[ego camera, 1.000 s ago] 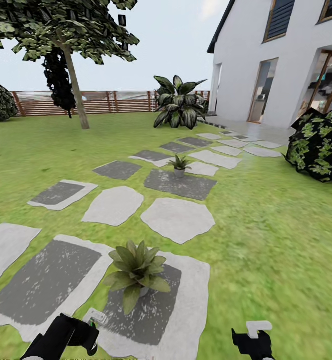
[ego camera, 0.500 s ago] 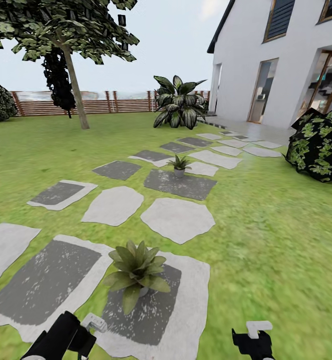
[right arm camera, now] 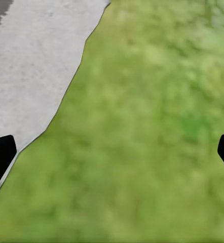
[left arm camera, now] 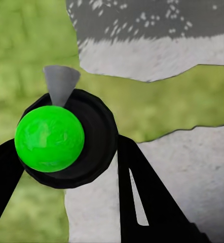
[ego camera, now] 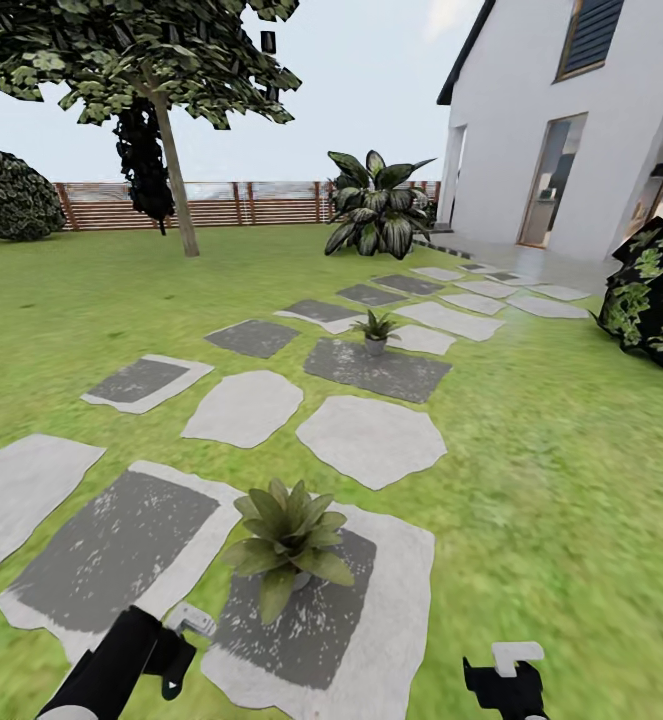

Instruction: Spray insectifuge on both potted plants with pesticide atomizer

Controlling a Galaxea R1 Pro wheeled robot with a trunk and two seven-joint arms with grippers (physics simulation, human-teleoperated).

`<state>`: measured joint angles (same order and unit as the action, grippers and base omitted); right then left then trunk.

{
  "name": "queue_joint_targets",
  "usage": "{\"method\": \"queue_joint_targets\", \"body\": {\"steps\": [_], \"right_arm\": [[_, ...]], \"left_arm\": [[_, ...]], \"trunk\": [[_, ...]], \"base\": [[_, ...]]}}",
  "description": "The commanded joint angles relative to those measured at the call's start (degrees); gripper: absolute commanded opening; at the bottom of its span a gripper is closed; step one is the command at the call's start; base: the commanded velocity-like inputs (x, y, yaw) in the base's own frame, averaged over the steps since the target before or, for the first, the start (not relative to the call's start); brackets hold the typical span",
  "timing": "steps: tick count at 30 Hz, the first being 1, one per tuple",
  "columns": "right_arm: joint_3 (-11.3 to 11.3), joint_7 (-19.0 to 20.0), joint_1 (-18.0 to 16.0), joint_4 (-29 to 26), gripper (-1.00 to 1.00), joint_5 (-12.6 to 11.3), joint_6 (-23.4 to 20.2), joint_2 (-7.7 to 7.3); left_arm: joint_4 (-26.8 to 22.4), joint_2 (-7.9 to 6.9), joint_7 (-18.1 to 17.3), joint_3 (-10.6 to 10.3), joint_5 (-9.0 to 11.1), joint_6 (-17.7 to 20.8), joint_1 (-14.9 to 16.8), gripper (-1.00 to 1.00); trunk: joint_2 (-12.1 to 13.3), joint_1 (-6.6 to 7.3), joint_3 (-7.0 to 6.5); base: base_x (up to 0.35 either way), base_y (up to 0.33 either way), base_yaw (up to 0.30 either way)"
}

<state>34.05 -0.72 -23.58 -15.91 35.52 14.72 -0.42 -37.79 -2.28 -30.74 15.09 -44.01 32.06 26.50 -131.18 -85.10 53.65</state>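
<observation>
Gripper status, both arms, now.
Left gripper: shut on the pesticide atomizer.
Right gripper: open, holding nothing, over grass.

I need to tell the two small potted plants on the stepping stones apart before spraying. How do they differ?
The near potted plant looks large and sits low in the head view, just ahead of the left gripper; the far potted plant looks much smaller, further up the path. The far one's pale pot shows; the near one's is hidden by leaves. Both are rosettes of pointed green leaves standing on dark grey stones.
</observation>
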Motion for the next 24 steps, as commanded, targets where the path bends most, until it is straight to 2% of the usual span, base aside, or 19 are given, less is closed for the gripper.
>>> {"method": "queue_joint_targets", "body": {"steps": [1, 9, 14, 17, 20, 22, 24], "right_arm": [[0.45, -0.07, -0.06, 0.09, 1.00, 0.60, 0.30, 0.03], [0.44, -0.07, -0.06, 0.09, 1.00, 0.60, 0.27, 0.05], [0.48, -0.07, -0.06, 0.08, 1.00, 0.60, 0.25, -0.01], [0.47, -0.07, -0.06, 0.06, 1.00, 0.60, 0.24, -0.02], [0.48, -0.07, -0.06, 0.05, 1.00, 0.60, 0.23, -0.02], [0.44, -0.05, -0.06, 0.08, 1.00, 0.62, 0.22, -0.02], [0.41, -0.01, -0.06, 0.09, 1.00, 0.66, 0.22, 0.00]], "left_arm": [[-0.09, 0.15, -0.55, 0.19, -0.62, 0.06, 0.04, -1.00], [-0.09, 0.14, -0.55, 0.20, -0.67, 0.09, 0.07, -1.00], [-0.09, 0.14, -0.75, -0.04, -0.95, 0.20, 0.14, -1.00], [-0.24, -0.34, -1.18, -0.17, -1.25, 0.27, 0.81, -1.00], [-0.44, -0.79, -2.16, -0.45, -2.98, 1.38, 2.38, -1.00], [-0.49, -0.91, -4.28, -0.60, -4.44, 1.83, 3.13, -1.00], [-1.30, -0.86, -7.76, -0.66, -8.04, 2.06, 4.07, -1.00]], "trunk": [[-0.02, 0.01, 0.05], [-0.02, 0.01, 0.05], [-0.02, 0.01, 0.05], [-0.02, 0.01, 0.05], [-0.02, 0.01, 0.05], [-0.02, 0.01, 0.05], [-0.02, 0.01, 0.05]], "base": [[0.000, 0.000, 0.005], [0.005, 0.000, 0.001], [0.190, 0.027, 0.000], [0.074, 0.033, 0.000], [0.012, 0.005, 0.000], [0.003, 0.001, 0.000], [0.000, 0.000, 0.000]]}}
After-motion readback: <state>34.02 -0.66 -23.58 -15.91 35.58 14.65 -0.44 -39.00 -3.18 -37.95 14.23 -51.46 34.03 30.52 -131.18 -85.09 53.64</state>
